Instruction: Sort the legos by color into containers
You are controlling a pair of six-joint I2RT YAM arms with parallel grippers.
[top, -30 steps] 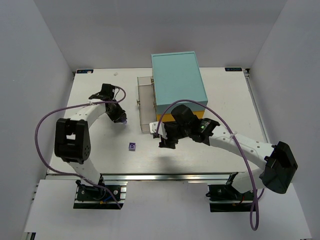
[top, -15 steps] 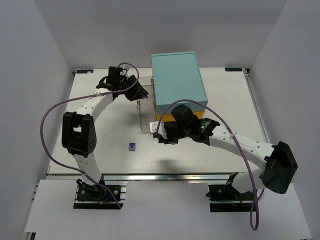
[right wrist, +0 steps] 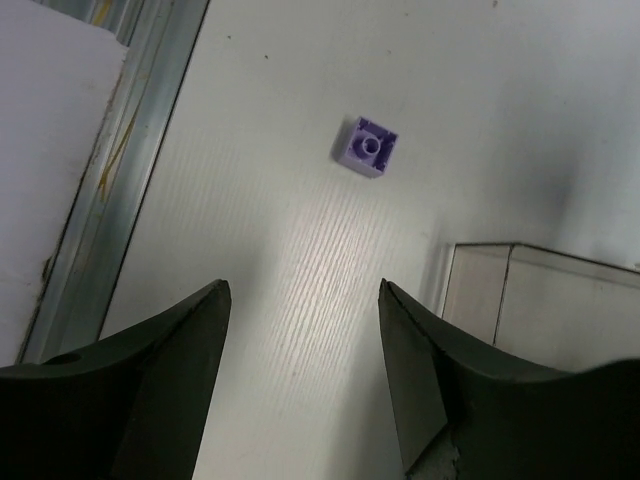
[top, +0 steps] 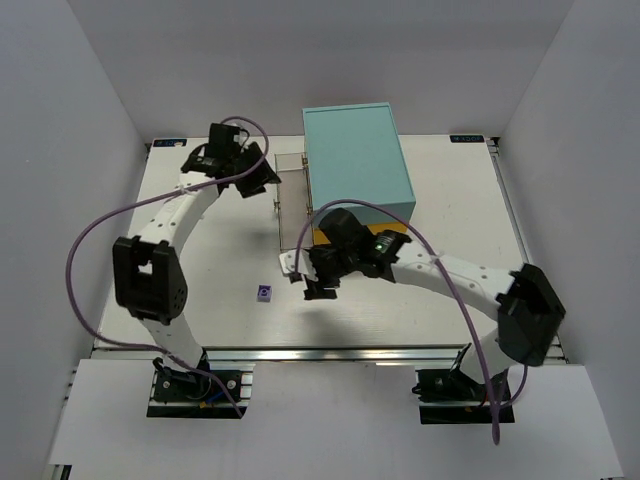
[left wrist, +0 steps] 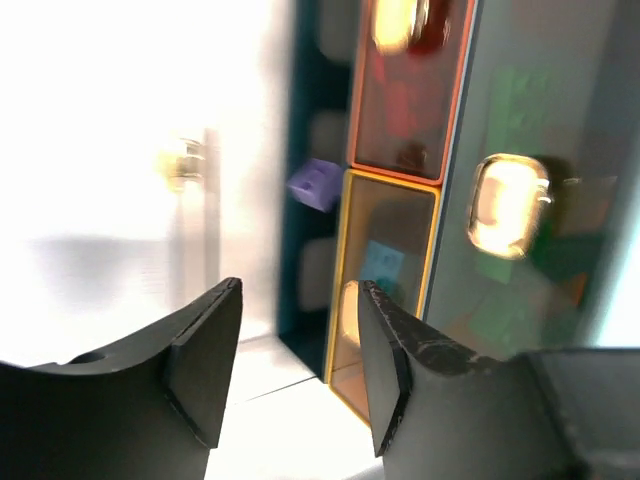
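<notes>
Purple lego (top: 263, 293) lies loose on the table (top: 230, 260), studs down, near the front edge and left of the pulled-out clear drawer (top: 283, 200). It touches nothing. In the right wrist view it (right wrist: 368, 147) sits ahead of the fingers, well clear of both, with the drawer corner (right wrist: 540, 290) off to the right and the aluminium rail (right wrist: 130, 150) to the left.

Right gripper (top: 315, 288) hangs just right of that lego, at the near end of the drawer. Its jaws are spread and hold nothing (right wrist: 305, 290).

Second purple brick (left wrist: 315, 185) shows in the left wrist view only. It sits ahead of the fingers, against the dark teal gap beside the cabinet's drawer fronts. The view is blurred, so I can't tell whether it rests on anything.

Left gripper (top: 262, 182) is at the far end of the drawer, just beside the cabinet (top: 355, 160). Its jaws are spread and empty (left wrist: 300, 300).

Cabinet front, left wrist view: the red-framed drawer (left wrist: 405, 100) holds dark red shapes and the yellow-framed drawer (left wrist: 385, 260) adjoins it. Both are too blurred to read the contents properly. From above, the cabinet top is light teal, with a yellow layer showing at its near edge.
</notes>
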